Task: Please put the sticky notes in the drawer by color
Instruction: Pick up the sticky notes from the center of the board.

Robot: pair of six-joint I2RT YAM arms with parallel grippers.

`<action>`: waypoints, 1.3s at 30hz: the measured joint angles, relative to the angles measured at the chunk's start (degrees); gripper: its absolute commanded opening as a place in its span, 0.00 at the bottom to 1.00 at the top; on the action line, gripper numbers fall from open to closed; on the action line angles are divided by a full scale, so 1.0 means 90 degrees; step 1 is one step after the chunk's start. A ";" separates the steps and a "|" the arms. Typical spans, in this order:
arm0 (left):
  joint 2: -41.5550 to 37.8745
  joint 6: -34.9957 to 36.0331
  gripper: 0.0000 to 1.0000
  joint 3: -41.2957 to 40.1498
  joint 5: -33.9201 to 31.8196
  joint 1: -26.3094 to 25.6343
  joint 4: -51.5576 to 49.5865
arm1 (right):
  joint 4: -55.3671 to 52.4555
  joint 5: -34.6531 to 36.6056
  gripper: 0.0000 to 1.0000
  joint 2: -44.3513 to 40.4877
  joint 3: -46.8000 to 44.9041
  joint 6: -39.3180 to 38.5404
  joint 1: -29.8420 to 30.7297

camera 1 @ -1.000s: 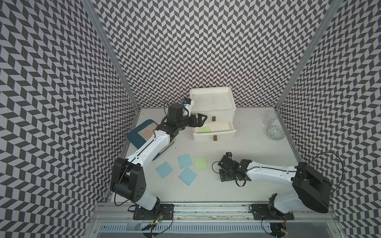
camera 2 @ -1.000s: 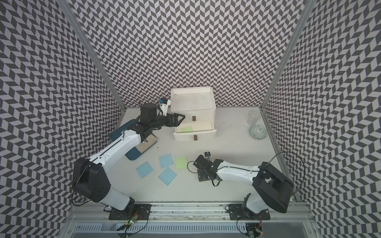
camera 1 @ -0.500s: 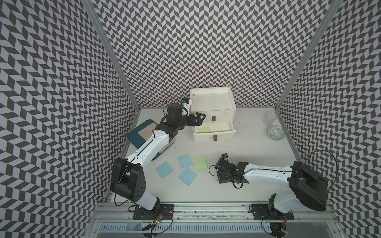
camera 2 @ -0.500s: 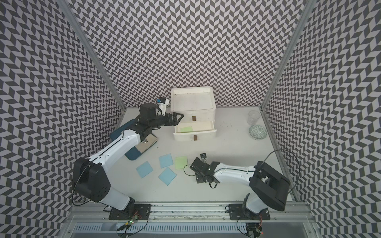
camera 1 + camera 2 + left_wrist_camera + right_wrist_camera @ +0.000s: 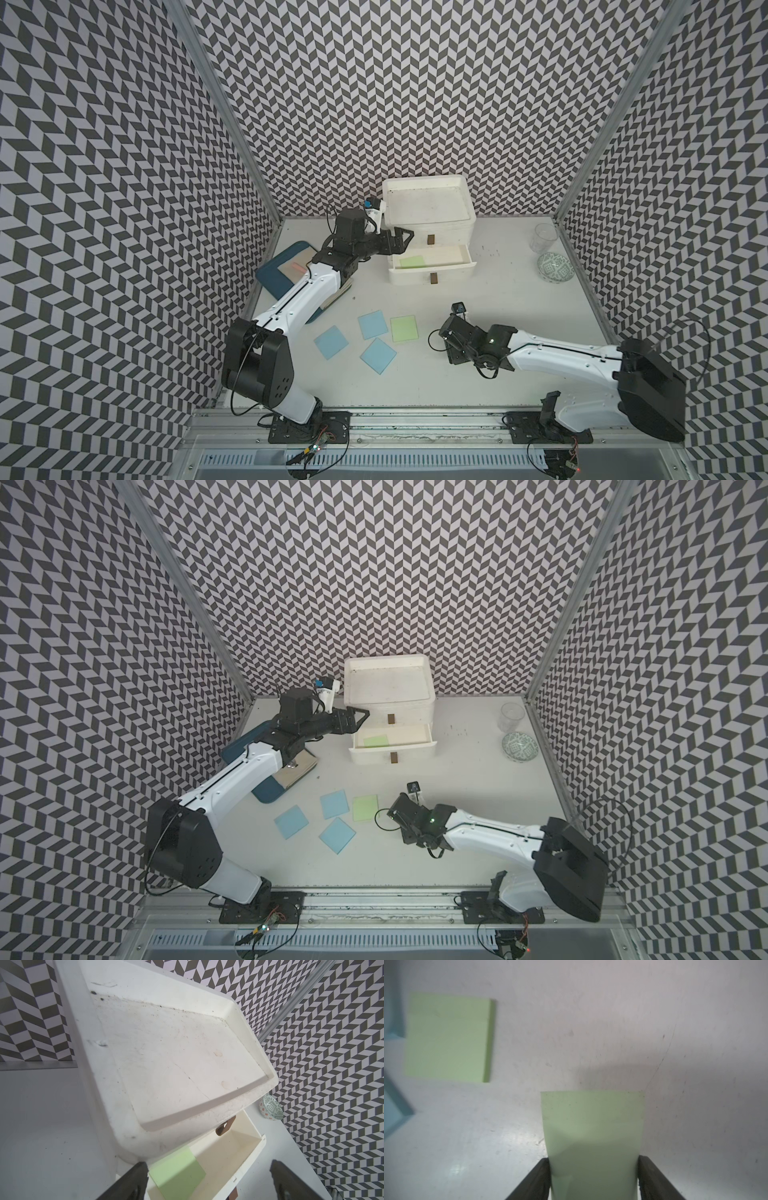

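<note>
1. My right gripper (image 5: 593, 1158) was clamped on a green sticky note (image 5: 591, 1122). The sheet was wedged by its two side edges between the fingers and stuck out over the table (image 5: 612, 1032).
2. My left gripper (image 5: 208, 1163) stood wide apart and empty, just beside the drawer (image 5: 451, 232), near a corner of its pulled-out bottom tray (image 5: 432, 269).
3. A second green note (image 5: 412, 261) lay flat inside that tray. A third green note (image 5: 404, 328) lay on the table just beside the three blue notes (image 5: 372, 324), all well apart from the drawer. I saw no pink ones in any view.
4. I judged the held note almost weightless and limp, and it looked slightly bowed in the grip. Squeezed edgewise like that, it had little to hold it. A harder squeeze would likely buckle it, and a quick swing could make it flutter loose.
5. The flat ones gave me nothing to get under. I reckoned a free edge or corner was the place to take them, pinching face to face, not across the width.
</note>
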 measured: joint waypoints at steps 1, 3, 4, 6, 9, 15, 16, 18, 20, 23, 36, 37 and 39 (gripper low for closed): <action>0.0000 -0.0002 0.94 -0.0007 0.0063 -0.0029 0.0029 | 0.0061 0.0034 0.67 -0.0245 0.0085 -0.0102 -0.0078; 0.0000 -0.0005 0.94 -0.0012 0.0219 -0.0112 0.0119 | 0.0272 0.0078 0.67 -0.0709 0.0185 -0.0304 -0.0291; 0.0000 -0.0005 0.94 -0.0012 0.0308 -0.0168 0.0187 | 0.0423 0.0100 0.67 -0.0979 0.0211 -0.0432 -0.0437; 0.0000 0.0000 0.93 -0.0022 0.0491 -0.0308 0.0338 | 0.0733 0.0131 0.67 -0.1445 0.0214 -0.0665 -0.0692; 0.0000 0.0007 0.92 -0.0085 0.0818 -0.0532 0.0576 | 0.1175 0.0112 0.67 -0.2067 0.0221 -0.1005 -0.1115; 0.0155 -0.0204 0.89 -0.0185 0.1751 -0.0801 0.1200 | 0.1749 -0.0027 0.67 -0.2475 0.0304 -0.1455 -0.1656; 0.0177 -0.0238 0.89 -0.0219 0.1882 -0.0850 0.1287 | 0.1797 -0.0053 0.67 -0.2467 0.0325 -0.1506 -0.1690; 0.0231 -0.0267 0.89 -0.0226 0.2069 -0.0930 0.1392 | 0.1889 -0.0083 0.67 -0.2450 0.0340 -0.1579 -0.1722; 0.0282 -0.0287 0.89 -0.0226 0.2280 -0.1052 0.1506 | 0.2001 -0.0131 0.67 -0.2419 0.0342 -0.1622 -0.1744; 0.0369 -0.0311 0.86 -0.0226 0.2565 -0.1236 0.1647 | 0.2115 -0.0272 0.67 -0.2283 0.0423 -0.1678 -0.1783; 0.0542 -0.0573 0.50 -0.0226 0.2987 -0.1384 0.1989 | 0.2535 -0.0797 0.67 -0.1787 0.0583 -0.1707 -0.1814; 0.0542 -0.0593 0.48 -0.0226 0.2997 -0.1384 0.2006 | 0.2555 -0.0828 0.67 -0.1773 0.0583 -0.1707 -0.1814; 0.0542 -0.0627 0.39 -0.0226 0.3011 -0.1384 0.2025 | 0.2584 -0.0911 0.67 -0.1756 0.0580 -0.1705 -0.1814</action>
